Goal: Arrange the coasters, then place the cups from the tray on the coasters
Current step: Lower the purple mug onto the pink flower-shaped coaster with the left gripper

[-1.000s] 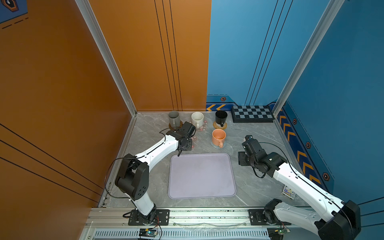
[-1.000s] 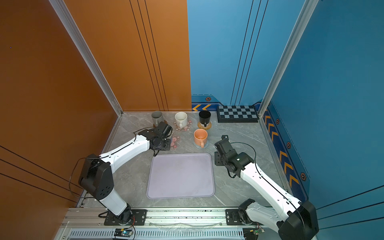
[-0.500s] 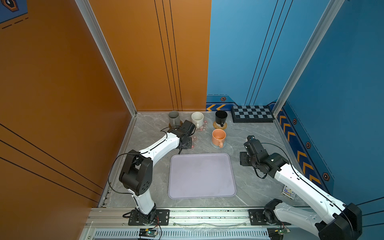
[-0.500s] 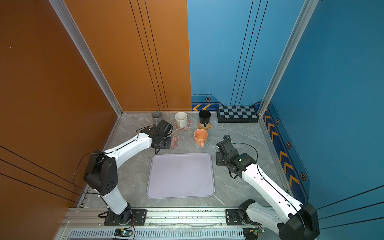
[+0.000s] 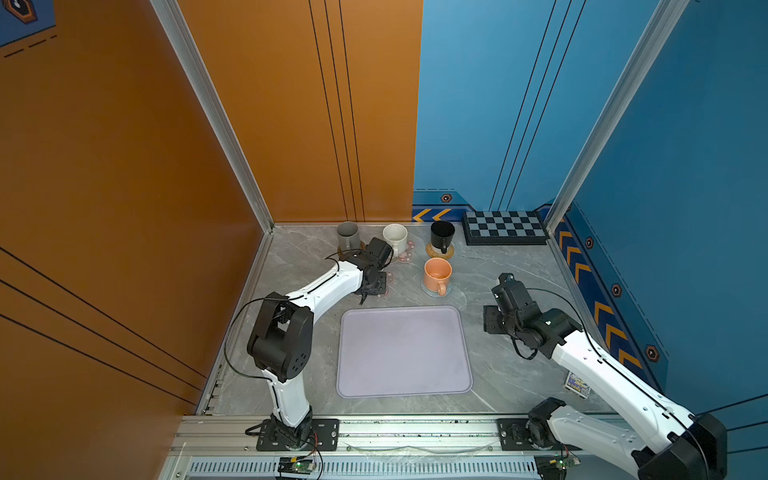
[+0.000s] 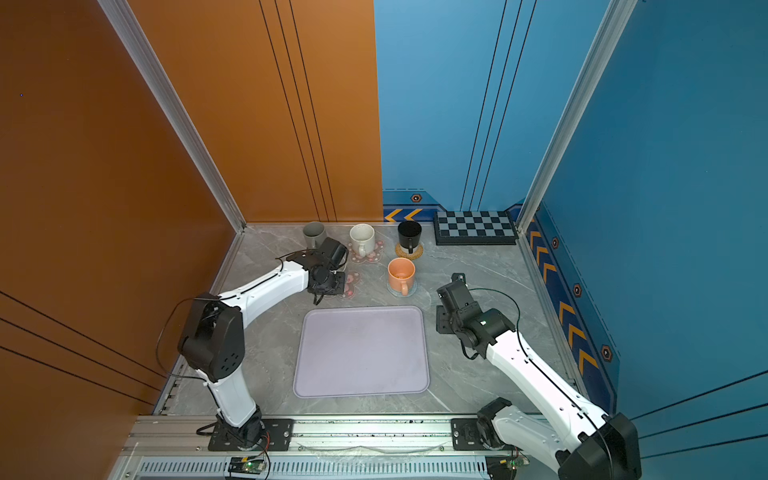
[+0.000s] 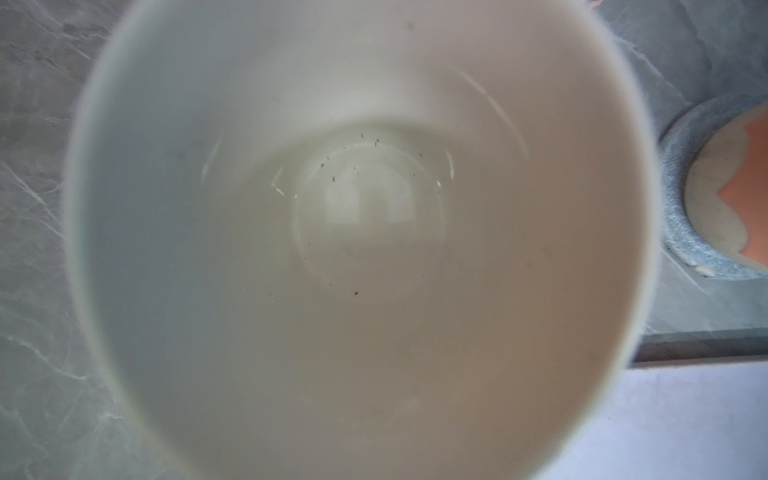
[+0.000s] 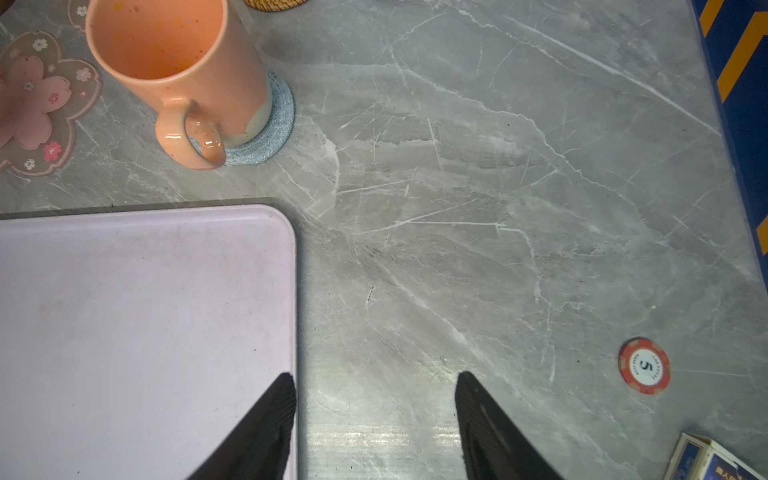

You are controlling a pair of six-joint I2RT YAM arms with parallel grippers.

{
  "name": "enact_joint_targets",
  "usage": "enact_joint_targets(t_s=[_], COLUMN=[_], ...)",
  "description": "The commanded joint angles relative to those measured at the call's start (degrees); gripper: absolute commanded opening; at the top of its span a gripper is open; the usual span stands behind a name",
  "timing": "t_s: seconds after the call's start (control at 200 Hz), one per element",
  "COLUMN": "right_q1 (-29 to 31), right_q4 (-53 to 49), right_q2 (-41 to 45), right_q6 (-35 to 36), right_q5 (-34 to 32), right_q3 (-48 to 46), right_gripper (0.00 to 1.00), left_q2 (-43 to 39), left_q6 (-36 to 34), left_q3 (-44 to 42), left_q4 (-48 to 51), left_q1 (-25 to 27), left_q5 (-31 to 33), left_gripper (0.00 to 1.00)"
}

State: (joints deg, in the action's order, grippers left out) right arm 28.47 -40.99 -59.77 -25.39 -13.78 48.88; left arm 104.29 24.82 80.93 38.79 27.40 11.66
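Observation:
My left gripper (image 5: 371, 286) is shut over a pink flower coaster (image 5: 384, 291). A pale cup (image 7: 361, 249) fills the left wrist view with its cream inside; the fingers are hidden. In both top views the grey cup (image 5: 347, 235), the white cup (image 5: 395, 237), the black cup (image 5: 441, 235) and the orange cup (image 5: 437, 274) each stand on a coaster. The orange one's grey-blue coaster (image 8: 266, 137) shows in the right wrist view. The lavender tray (image 5: 403, 353) is bare. My right gripper (image 8: 375, 375) hangs open at the tray's right edge, with nothing between its fingers.
A checkered board (image 5: 505, 227) lies at the back right corner. A red poker chip (image 8: 644, 365) and a card box (image 8: 706, 461) lie on the table to the right of my right gripper. Walls close in the left, back and right sides.
The left arm's elbow has swung a little forward and right while its gripper stayed over the pink coaster. The right gripper has drifted slightly to the right.

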Motion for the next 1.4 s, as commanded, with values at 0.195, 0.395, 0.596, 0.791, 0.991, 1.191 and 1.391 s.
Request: enact_joint_targets(t_s=[0.195, 0.395, 0.596, 0.791, 0.991, 1.191, 1.391], right_q1=[-0.61, -0.72, -0.78, -0.78, -0.84, -0.87, -0.97], right_q4=[-1.54, -1.53, -1.52, -1.55, -1.52, -1.58, -1.63], right_q2=[0.57, 0.18, -0.43, -0.61, -0.61, -0.53, -0.16], right_q6=[0.43, 0.34, 0.26, 0.32, 0.52, 0.74, 0.65], right_q5=[-0.33, -0.2, -0.08, -0.07, 0.04, 0.12, 0.09], right_q3=[-0.54, -0.2, 0.41, 0.69, 0.86, 0.99, 0.51], right_gripper=[0.64, 0.64, 0.64, 0.64, 0.64, 0.64, 0.64], left_q2=[1.0, 1.53, 2.36, 2.93, 3.42, 3.95, 4.96], left_q6=[-2.51, -4.16, -3.55, -3.21, -0.86, -0.24, -0.03], left_q3=[3.08, 3.41, 3.75, 3.98, 3.59, 3.98, 4.59], left_q4=[-2.06, -1.92, -2.01, -1.98, -1.99, -2.05, -2.09], left_q1=[-1.21, -2.01, -2.3, -2.35, -2.83, -2.88, -2.88], left_q5=[-1.97, -2.89, -3.03, -3.2, -2.57, -2.26, -2.55], left_gripper=[0.0, 0.0, 0.0, 0.0, 0.0, 0.0, 0.0])
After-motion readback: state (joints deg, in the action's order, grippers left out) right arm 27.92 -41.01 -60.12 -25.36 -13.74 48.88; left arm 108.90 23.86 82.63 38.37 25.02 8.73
